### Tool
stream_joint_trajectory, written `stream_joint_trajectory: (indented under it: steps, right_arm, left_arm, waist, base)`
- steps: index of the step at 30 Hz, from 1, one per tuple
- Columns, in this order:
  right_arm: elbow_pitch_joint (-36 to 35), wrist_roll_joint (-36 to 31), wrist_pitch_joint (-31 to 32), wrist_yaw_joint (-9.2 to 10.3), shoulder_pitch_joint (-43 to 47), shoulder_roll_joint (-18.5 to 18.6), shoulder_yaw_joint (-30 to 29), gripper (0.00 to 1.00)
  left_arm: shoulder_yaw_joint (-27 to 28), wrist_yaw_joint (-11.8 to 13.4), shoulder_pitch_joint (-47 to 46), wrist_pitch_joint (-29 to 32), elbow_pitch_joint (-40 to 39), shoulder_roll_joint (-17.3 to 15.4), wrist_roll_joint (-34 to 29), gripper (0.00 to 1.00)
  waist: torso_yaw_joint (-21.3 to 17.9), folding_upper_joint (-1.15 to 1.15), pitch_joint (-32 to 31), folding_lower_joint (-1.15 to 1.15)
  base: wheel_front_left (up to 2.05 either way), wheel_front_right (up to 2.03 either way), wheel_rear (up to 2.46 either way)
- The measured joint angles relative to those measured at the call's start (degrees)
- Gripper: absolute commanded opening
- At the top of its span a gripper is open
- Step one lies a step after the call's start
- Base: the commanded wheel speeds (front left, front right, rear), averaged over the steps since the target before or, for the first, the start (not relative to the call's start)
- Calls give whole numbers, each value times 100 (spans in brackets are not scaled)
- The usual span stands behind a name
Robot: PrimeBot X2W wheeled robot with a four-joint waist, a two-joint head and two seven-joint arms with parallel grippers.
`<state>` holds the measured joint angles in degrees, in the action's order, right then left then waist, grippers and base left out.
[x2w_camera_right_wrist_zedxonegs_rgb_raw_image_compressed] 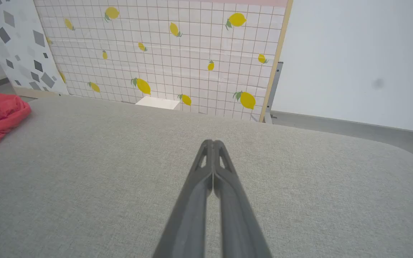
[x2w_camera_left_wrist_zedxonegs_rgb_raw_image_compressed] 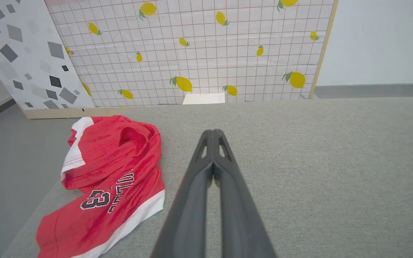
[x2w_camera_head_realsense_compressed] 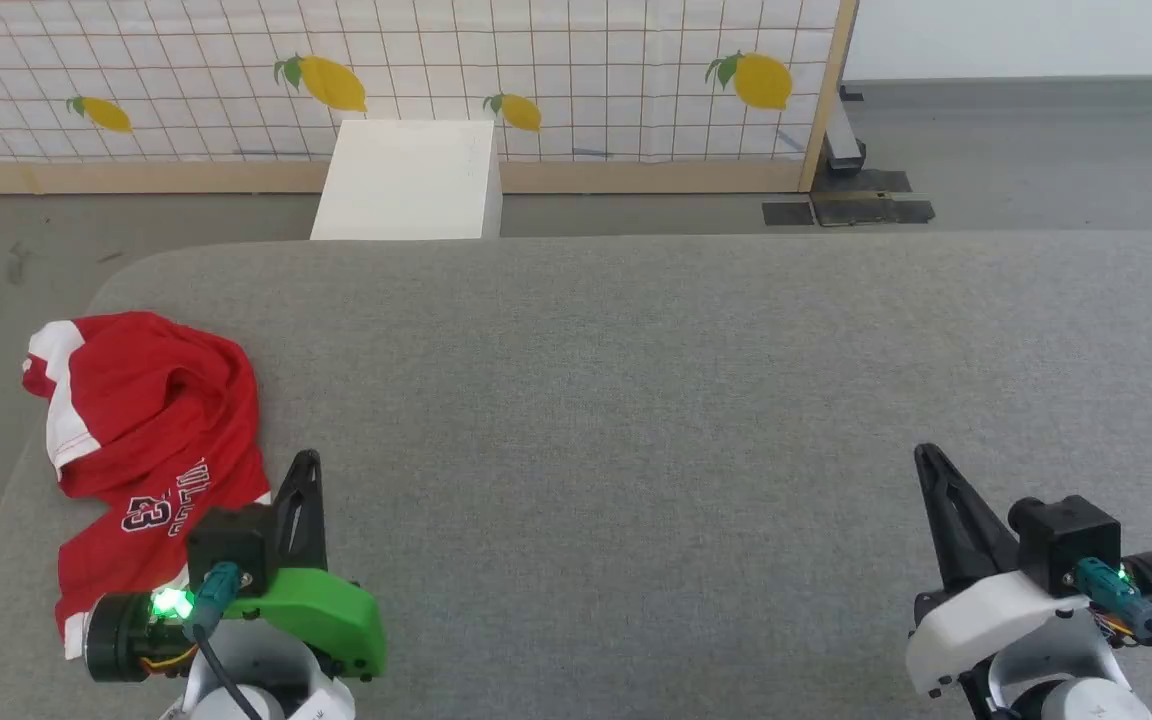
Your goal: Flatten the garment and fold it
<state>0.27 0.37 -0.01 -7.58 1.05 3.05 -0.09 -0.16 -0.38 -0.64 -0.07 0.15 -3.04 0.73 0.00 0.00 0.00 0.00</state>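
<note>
The garment (x2w_camera_head_realsense_compressed: 141, 430) is pictured crumpled at the grey surface's (x2w_camera_head_realsense_compressed: 636, 400) left edge, near the clenched, empty left gripper (x2w_camera_head_realsense_compressed: 308, 460); right gripper (x2w_camera_head_realsense_compressed: 926, 455) likewise clenched.

The garment (x2w_camera_head_realsense_compressed: 151, 420) is seen crumpled at the left edge of the grey padded surface (x2w_camera_head_realsense_compressed: 636, 400), its lettering partly readable. The left gripper (x2w_camera_head_realsense_compressed: 306, 462) is held just beside it, the right gripper (x2w_camera_head_realsense_compressed: 926, 455) well apart, both closed.

A staged test lab (lemon-print backdrop panel (x2w_camera_head_realsense_compressed: 586, 90), grey padded table (x2w_camera_head_realsense_compressed: 636, 400)).
</note>
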Motion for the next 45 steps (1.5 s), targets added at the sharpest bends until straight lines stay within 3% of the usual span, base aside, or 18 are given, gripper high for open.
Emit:
stream_joint_trajectory:
  steps: [22,23,45]
  right_arm:
    - [0,0,0,0,0,0,1,0]
    - [0,0,0,0,0,0,1,100]
    - [55,20,-157,0,9,3,-23,100]
  left_arm:
    - [0,0,0,0,0,0,0,0]
    - [0,0,0,0,0,0,0,100]
    - [-202,47,-6,-162,201,-1,132,100]
  waist:
    - [0,0,0,0]
    - [0,0,0,0]
    - [6,0,-63,0]
  base:
    - [0,0,0]
    - [0,0,0]
    - [0,0,0]
